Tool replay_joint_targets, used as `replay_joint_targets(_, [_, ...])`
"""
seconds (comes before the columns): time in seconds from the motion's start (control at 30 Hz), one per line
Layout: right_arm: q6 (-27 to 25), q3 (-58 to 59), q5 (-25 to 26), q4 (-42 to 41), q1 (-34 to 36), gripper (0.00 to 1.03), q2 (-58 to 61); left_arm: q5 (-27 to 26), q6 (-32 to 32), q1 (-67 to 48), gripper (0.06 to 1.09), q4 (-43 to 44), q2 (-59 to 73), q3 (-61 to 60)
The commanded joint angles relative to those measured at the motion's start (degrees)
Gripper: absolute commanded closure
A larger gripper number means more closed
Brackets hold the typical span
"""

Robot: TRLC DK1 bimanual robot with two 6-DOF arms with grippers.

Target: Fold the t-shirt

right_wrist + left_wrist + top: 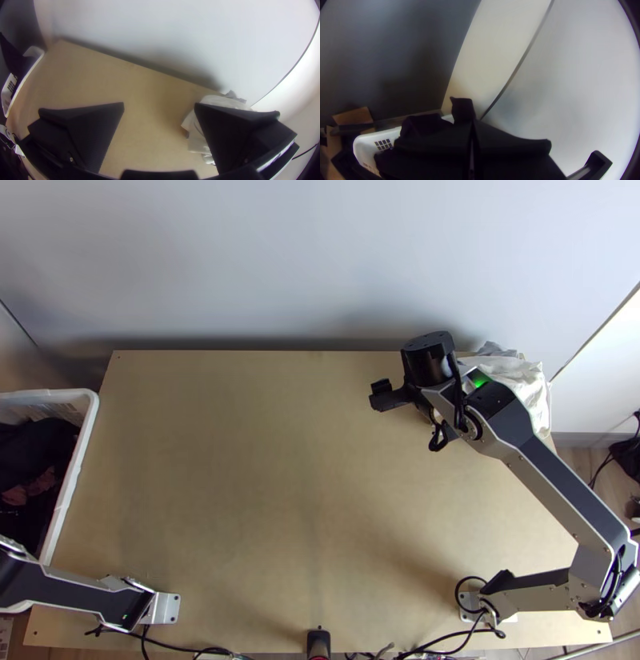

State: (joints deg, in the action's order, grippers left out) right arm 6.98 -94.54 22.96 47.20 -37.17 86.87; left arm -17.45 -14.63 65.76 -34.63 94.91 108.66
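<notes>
The wooden table [240, 460] has bunched pale cloth [524, 380] at its far right, near the widely opened right gripper [416, 392]. The left wrist view shows the left gripper [473, 125] clenching dark cloth [463, 108].

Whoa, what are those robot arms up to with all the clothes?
The left arm's end effector is closed and seems to be pinching a dark cloth at the white basket, though I can't tell whether it's the t-shirt. The right arm's end effector is open and holds nothing above the wooden table. Near it, white cloth lies bunched at the table's far right corner.
</notes>
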Motion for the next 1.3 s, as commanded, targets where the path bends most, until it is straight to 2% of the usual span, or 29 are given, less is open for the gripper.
replay_joint_targets(0.0, [0.3, 0.5, 0.0, -0.2, 0.0, 0.05, -0.6, -1.4, -2.2, -0.9, 1.05, 0.4, -6.1, 0.6])
replay_joint_targets(0.43, [0.0, 0.9, 0.1, -0.8, 0.2, 0.05, -1.6, -3.2, -4.4, -1.5, 1.05, 0.4, -13.7, 3.6])
replay_joint_targets(0.7, [0.0, 1.1, 0.1, -1.2, 0.2, 0.05, -2.0, -4.0, -6.1, -2.0, 1.05, 3.9, -18.5, 5.7])
replay_joint_targets(0.8, [0.1, 2.2, 0.1, -1.4, 0.2, 0.05, -2.8, -4.1, -4.2, -3.5, 1.05, 2.7, -19.5, 6.2])
replay_joint_targets(0.93, [0.2, 4.3, 0.1, -1.9, 0.3, 0.05, -4.3, -4.1, -0.5, -8.9, 1.05, -1.7, -22.1, 5.1])
replay_joint_targets(1.1, [0.2, 5.1, 0.1, -2.1, 1.0, 0.05, -5.6, -3.8, 2.2, -17.3, 1.05, -3.0, -27.0, -1.0])
replay_joint_targets(1.27, [0.1, 6.1, 0.1, -2.7, 1.5, 0.05, -6.4, -0.1, 2.1, -29.7, 1.05, -6.6, -30.2, -4.9])
